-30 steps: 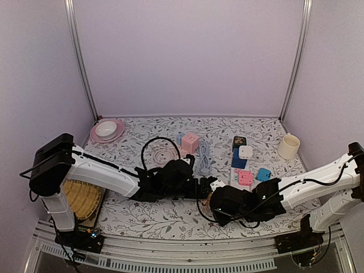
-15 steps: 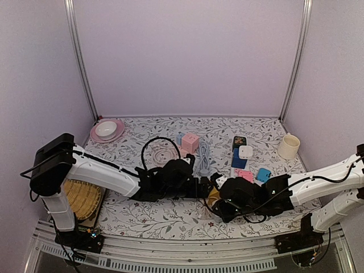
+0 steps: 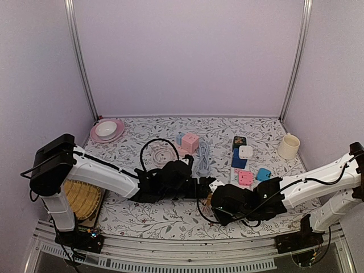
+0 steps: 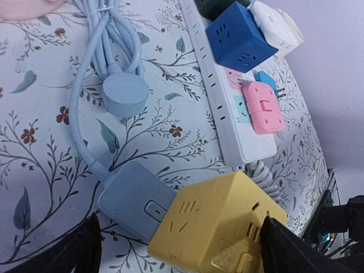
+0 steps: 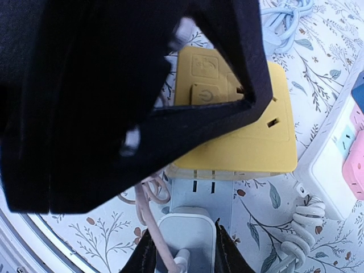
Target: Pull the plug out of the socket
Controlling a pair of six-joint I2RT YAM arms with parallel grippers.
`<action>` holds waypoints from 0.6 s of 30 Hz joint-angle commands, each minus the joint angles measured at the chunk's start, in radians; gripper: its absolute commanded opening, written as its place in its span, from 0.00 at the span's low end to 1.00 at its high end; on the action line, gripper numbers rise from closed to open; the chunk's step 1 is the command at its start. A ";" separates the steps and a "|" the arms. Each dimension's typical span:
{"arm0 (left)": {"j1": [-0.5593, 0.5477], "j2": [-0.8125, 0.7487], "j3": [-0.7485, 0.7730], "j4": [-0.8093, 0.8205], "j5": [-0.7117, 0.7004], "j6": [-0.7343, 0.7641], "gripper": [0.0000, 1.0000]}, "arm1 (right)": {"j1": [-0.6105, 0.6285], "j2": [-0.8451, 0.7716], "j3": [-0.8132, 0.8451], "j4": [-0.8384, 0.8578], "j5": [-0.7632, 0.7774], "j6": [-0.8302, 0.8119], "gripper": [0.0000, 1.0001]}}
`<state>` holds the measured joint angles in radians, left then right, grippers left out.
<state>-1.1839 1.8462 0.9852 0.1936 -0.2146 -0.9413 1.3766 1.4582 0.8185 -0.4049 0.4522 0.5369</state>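
Plug and socket are mostly hidden in the top view: only a sliver of the yellow socket cube (image 3: 209,200) shows between the left gripper (image 3: 196,185) and the right gripper (image 3: 219,199), which meet over it.

In the left wrist view, the left gripper (image 4: 182,247) stands wide open and holds nothing. Its fingers (image 4: 85,250) sit on either side of the yellow socket cube (image 4: 216,224), and a blue-grey block (image 4: 133,199) lies against the cube.

In the right wrist view, the right gripper (image 5: 185,242) is closed on the white plug (image 5: 186,224), just beside the yellow socket cube (image 5: 244,142). I cannot tell whether the pins are seated.
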 commanded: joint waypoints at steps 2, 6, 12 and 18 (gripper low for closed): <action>-0.012 0.085 -0.062 -0.231 0.023 0.029 0.97 | 0.004 -0.066 0.065 0.183 0.044 -0.046 0.09; -0.016 0.090 -0.065 -0.227 0.024 0.024 0.97 | -0.098 -0.141 -0.007 0.243 -0.114 0.009 0.09; -0.022 0.102 -0.069 -0.214 0.028 0.016 0.97 | -0.139 -0.191 -0.061 0.304 -0.200 0.032 0.09; -0.023 0.111 -0.062 -0.213 0.030 0.018 0.97 | -0.139 -0.162 -0.045 0.303 -0.191 0.015 0.09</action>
<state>-1.1927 1.8721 0.9771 0.2413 -0.2146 -0.9703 1.2427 1.3113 0.7292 -0.2337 0.2508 0.5602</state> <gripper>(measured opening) 0.971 0.260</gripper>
